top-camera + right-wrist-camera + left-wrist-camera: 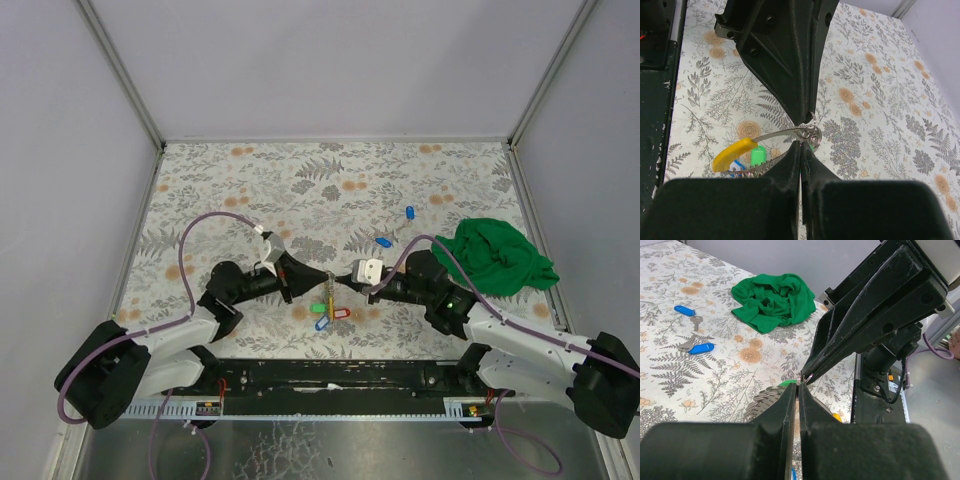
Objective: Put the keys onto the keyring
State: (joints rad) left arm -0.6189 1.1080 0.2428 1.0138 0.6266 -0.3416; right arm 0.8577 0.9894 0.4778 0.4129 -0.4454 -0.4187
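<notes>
The left claw (797,386) and right claw (801,145) meet tip to tip, both fully closed, pinching the thin silver metal keyring (812,134) above the floral counter (250,180), probably to spread its coil. Two blue-tagged metal keys (702,348) lie loose, close together.

Pale grey walls (330,60) enclose a floral-patterned table (300,180).

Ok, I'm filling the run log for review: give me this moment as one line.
left gripper shut | right gripper shut | tips meet at keyring | yellow-tagged key at ring | two blue-tagged keys loose
</notes>
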